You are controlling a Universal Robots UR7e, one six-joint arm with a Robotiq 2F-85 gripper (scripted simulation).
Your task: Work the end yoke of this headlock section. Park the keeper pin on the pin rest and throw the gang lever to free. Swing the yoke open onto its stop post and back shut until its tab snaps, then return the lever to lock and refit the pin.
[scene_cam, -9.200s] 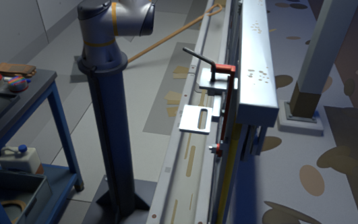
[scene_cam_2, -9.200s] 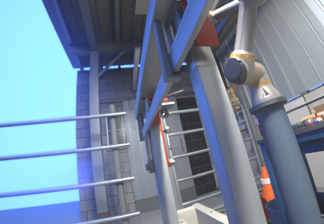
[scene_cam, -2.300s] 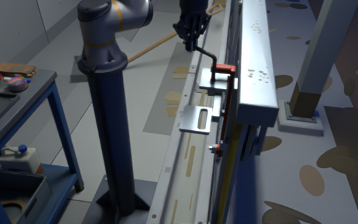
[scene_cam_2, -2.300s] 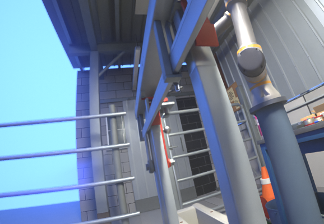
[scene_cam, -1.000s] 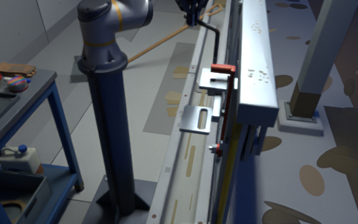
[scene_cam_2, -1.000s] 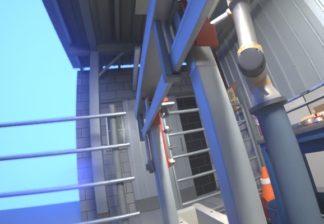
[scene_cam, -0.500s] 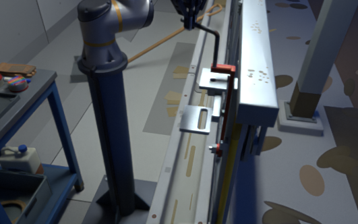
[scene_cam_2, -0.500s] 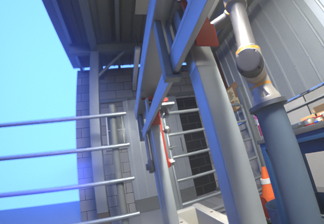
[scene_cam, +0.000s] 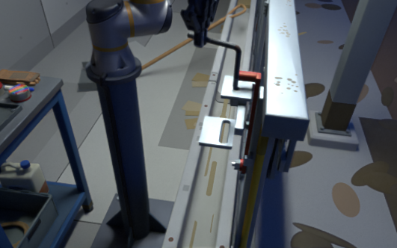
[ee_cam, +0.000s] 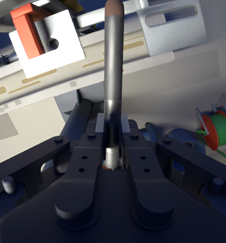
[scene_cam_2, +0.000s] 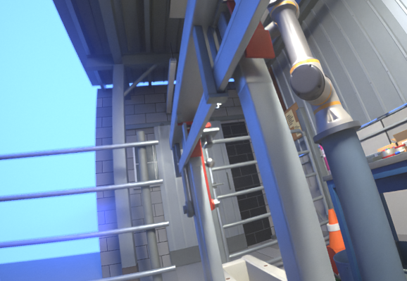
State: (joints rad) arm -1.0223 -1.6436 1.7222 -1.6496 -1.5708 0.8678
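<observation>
On the near face of the headlock rail, the red end yoke (scene_cam: pixel 252 108) hangs down from a grey bracket plate (scene_cam: pixel 235 91). That plate has a round pin hole (ee_cam: pixel 53 43). Just below it sits the slotted pin rest (scene_cam: pixel 217 131). I hold the dark L-shaped keeper pin (scene_cam: pixel 228 56) by its handle in my gripper (scene_cam: pixel 200 37), above and left of the bracket. The pin's shank reaches down to the bracket plate in the side camera. In the wrist camera the pin (ee_cam: pixel 113 60) points straight out from my closed fingers (ee_cam: pixel 112 155). I cannot make out the gang lever.
The long grey top rail (scene_cam: pixel 282 67) runs just right of the pin. My arm's column (scene_cam: pixel 121 149) stands left of the rail. A blue cart (scene_cam: pixel 11 123) with tools is further left. A green cable reel (ee_cam: pixel 216 130) lies on the floor.
</observation>
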